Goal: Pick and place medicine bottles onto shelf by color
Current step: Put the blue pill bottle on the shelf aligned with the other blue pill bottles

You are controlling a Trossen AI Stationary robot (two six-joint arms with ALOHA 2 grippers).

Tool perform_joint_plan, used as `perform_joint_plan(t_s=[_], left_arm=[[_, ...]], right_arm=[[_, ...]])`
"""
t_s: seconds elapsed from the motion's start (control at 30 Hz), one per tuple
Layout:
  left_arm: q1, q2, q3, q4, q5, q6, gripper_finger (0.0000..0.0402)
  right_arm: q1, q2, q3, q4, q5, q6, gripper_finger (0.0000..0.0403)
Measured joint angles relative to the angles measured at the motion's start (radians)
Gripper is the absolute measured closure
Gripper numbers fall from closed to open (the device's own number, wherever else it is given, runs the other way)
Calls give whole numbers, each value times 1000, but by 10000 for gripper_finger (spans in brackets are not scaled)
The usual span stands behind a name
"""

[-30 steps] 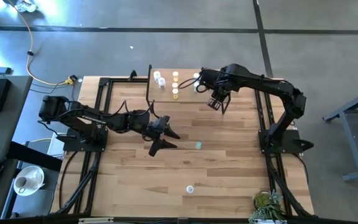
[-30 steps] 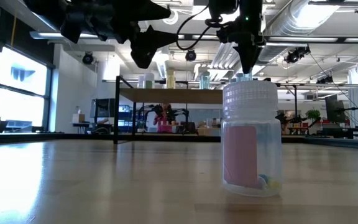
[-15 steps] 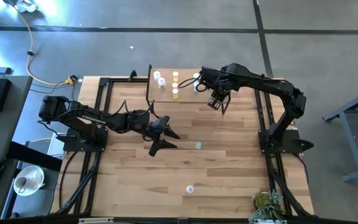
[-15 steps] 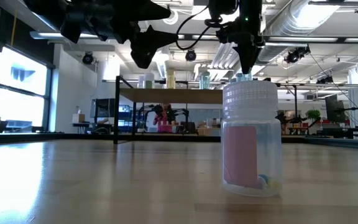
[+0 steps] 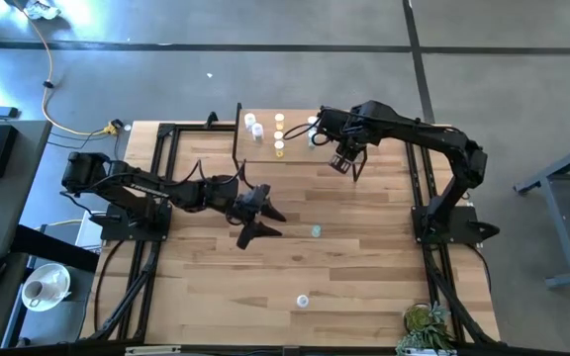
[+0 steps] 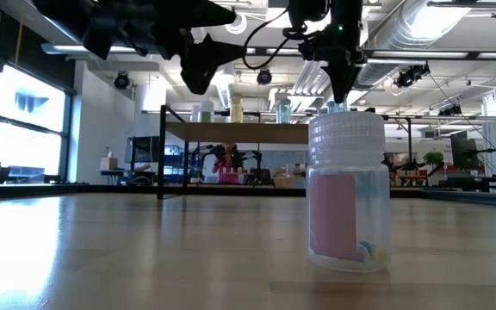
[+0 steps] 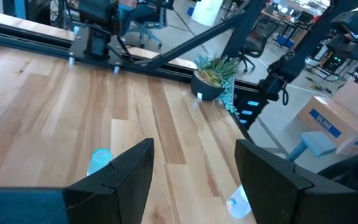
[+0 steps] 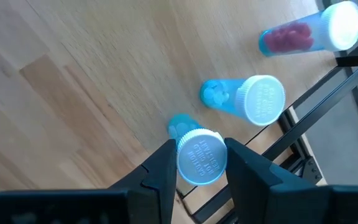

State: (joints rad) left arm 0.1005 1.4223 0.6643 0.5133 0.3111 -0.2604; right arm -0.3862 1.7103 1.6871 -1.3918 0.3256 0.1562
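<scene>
Right claw (image 8: 201,163) is clamped on one blue bottle (image 8: 199,154), poised over the shelf (image 5: 295,127), where two more bottles (image 8: 246,100) show below it, one blue, one pink. Left claw (image 5: 262,220) hangs half open and empty at mid-surface (image 5: 364,267). Two bottles (image 5: 316,230) sit loose on the wood.

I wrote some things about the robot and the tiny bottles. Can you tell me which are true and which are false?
1. The right gripper holds a blue bottle. True.
2. The left gripper holds a bottle. False: it is open and empty.
3. A pink bottle stands upright near the low camera. True.
4. The shelf has no bottles on it. False: several stand there.
5. A potted plant sits at a table corner. True.
</scene>
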Motion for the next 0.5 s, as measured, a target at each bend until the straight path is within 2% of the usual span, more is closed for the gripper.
perform_joint_plan(t_s=[0.1,0.37,0.5], left_arm=[[-13,0,0,0,0,1,186],[-32,0,0,0,1,1,186],[-32,0,0,0,0,1,186]], right_arm=[[-1,0,0,3,-12,0,289],[0,3,-3,7,-29,1,234],[0,2,-3,8,-7,0,227]])
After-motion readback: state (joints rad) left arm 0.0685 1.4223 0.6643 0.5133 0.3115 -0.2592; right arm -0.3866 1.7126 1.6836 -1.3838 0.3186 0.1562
